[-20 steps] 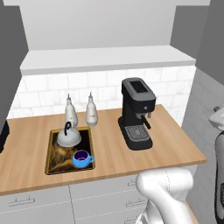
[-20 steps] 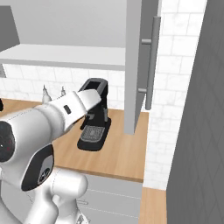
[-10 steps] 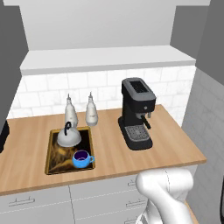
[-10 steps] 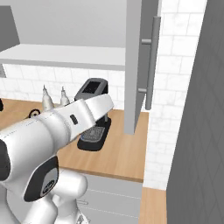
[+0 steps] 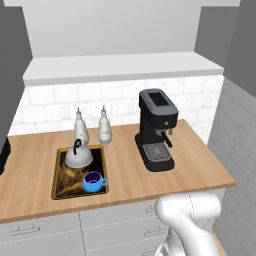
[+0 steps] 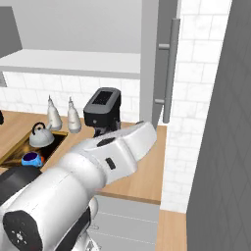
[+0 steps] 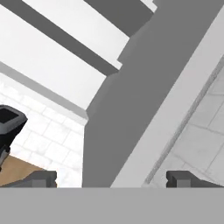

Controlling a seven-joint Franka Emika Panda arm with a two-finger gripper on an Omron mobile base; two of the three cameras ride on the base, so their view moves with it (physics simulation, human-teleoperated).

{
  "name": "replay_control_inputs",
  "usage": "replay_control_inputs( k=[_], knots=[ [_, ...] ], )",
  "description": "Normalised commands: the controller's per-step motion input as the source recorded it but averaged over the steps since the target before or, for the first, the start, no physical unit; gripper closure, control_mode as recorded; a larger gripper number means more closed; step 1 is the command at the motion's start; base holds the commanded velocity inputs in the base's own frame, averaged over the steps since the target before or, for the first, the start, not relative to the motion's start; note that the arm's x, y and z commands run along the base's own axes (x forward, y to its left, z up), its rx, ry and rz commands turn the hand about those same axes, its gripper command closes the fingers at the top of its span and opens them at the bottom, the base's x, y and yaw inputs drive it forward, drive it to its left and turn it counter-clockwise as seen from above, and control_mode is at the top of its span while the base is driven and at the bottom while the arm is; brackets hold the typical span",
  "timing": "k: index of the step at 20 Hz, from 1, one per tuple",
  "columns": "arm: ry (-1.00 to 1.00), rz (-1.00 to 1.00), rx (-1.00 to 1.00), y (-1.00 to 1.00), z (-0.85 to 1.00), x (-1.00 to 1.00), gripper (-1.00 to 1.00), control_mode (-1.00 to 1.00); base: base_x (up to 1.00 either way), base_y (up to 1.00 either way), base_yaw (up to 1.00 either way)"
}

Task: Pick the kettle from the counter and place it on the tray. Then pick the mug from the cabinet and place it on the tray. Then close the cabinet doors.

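The silver kettle (image 5: 79, 156) and the blue mug (image 5: 93, 181) both stand on the gold-rimmed tray (image 5: 57, 172) on the wooden counter (image 5: 125, 180). In the right base view the kettle (image 6: 40, 137) and mug (image 6: 32, 159) sit far left, and my white arm (image 6: 117, 152) reaches up toward the open right cabinet door (image 6: 158, 59) with its vertical bar handle (image 6: 169, 73). In the hand view my gripper (image 7: 113, 179) is open, its fingertips (image 7: 43, 178) wide apart, and the door's grey panel (image 7: 131, 109) rises between them. Nothing is held.
A black coffee machine (image 5: 157, 130) stands on the counter right of the tray, under the arm's reach. Two tall silver-white bottles (image 5: 80, 127) stand behind the tray. A white tiled wall (image 6: 201, 98) lies right of the door, and grey drawers (image 5: 100, 230) sit below the counter.
My arm has swung to the right and lower in the view, from over the coffee machine toward the open right door. Kettle, mug and tray have not moved.
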Motion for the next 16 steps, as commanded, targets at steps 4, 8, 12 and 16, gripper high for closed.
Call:
replay_control_inputs(
  k=[4, 8, 12, 16],
  knots=[
    [-0.09, 0.06, 0.00, -0.58, -0.19, -0.11, -1.00, -1.00, 0.00, 0.00, 0.00],
    [-0.01, 0.16, 0.00, -0.55, -0.42, 0.02, -1.00, -1.00, 0.00, 0.00, 0.00],
    [0.00, 0.25, -0.01, -0.45, -0.48, 0.16, -1.00, -1.00, 0.00, 0.00, 0.00],
    [0.00, 0.30, -0.02, -0.36, -0.44, 0.32, -1.00, -1.00, 0.00, 0.00, 0.00]
  ],
)
